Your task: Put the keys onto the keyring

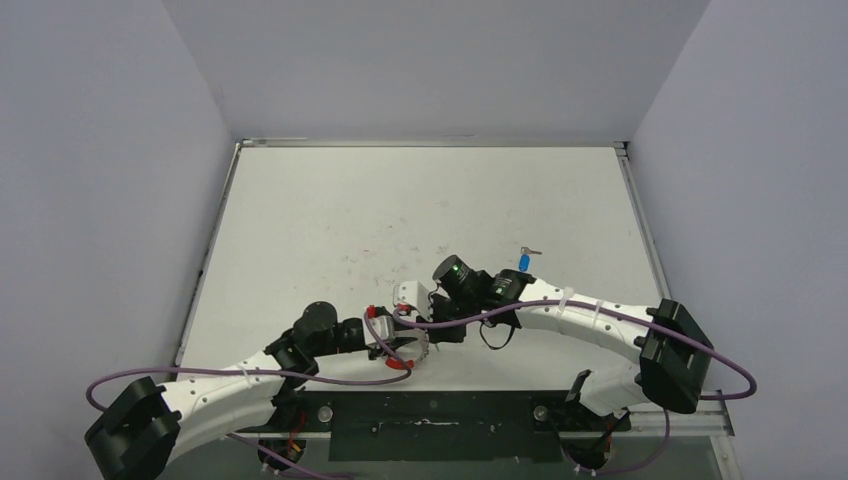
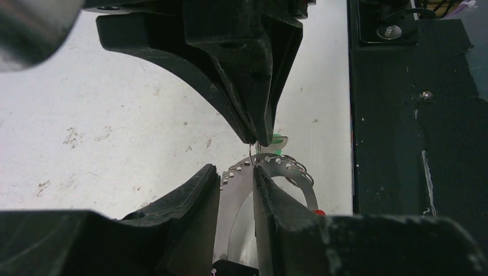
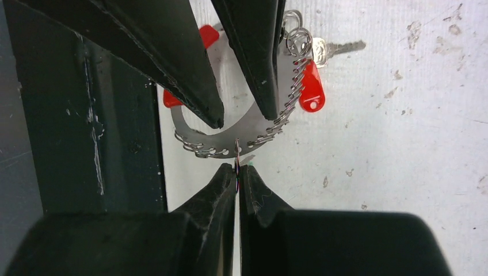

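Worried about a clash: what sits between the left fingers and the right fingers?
The silvery, wire-edged curved keyring fills that gap, seen in the right wrist view; the left fingers straddle it, the right fingers pinch a thin wire at its edge.

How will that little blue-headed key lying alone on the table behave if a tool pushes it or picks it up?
The blue key looks small and flat, so probably light, likely to slide rather than roll on the table. Mostly metal, it is likely stiff, but lying flat it may slip from a pinch.
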Robot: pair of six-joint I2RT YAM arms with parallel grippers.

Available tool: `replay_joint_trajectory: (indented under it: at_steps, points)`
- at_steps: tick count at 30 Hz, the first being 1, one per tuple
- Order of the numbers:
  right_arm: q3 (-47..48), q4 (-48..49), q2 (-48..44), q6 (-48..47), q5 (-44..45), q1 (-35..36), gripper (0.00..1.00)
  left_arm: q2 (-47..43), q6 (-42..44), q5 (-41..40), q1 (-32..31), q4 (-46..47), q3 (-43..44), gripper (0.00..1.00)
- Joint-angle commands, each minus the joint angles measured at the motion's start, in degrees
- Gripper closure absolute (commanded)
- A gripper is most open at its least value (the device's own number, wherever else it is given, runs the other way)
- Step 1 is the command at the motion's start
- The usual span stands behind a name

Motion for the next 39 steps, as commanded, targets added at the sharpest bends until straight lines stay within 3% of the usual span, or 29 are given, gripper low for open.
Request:
replay_joint_trajectory:
  at_steps: [1, 15, 22, 25, 30, 31, 36, 39]
  points:
    - [3.56, -0.21, 0.25, 1.59, 1.10, 0.90, 1.00, 1.27, -0.53, 1.97, -0.39, 2.85, 2.14, 0.74]
    - [3.49, 2.64, 0.36, 3.17, 0.41, 2.07, 1.00, 9.59, -3.79, 2.37, -1.43, 13.64, 1.33, 0.75]
    - [3.33, 2.92, -0.33, 3.09, 0.68, 2.09, 1.00, 11.12, -3.45, 2.47, -1.61, 13.99, 1.19, 0.85]
    - [3.33, 3.01, -0.42, 3.09, 0.72, 2.07, 1.00, 11.10, -3.03, 2.58, -1.67, 13.88, 1.00, 1.00]
    - [2.54, 4.20, -1.03, 3.27, 1.90, 2.07, 1.00, 10.77, -3.07, 2.65, -1.61, 14.05, 0.82, 1.00]
    - [1.90, 5.15, -1.47, 3.61, 2.80, 2.10, 0.95, 10.55, -3.11, 2.52, -1.61, 14.08, 0.74, 1.00]
    - [-2.50, 11.58, -6.19, 5.38, 4.88, 1.80, 0.55, 8.61, -3.71, 0.24, -1.61, 14.60, -0.37, 1.00]
    - [-6.44, 16.19, -10.92, 5.69, 4.54, 1.03, 0.44, 6.50, -4.97, -2.28, -1.61, 16.14, -1.67, 1.00]
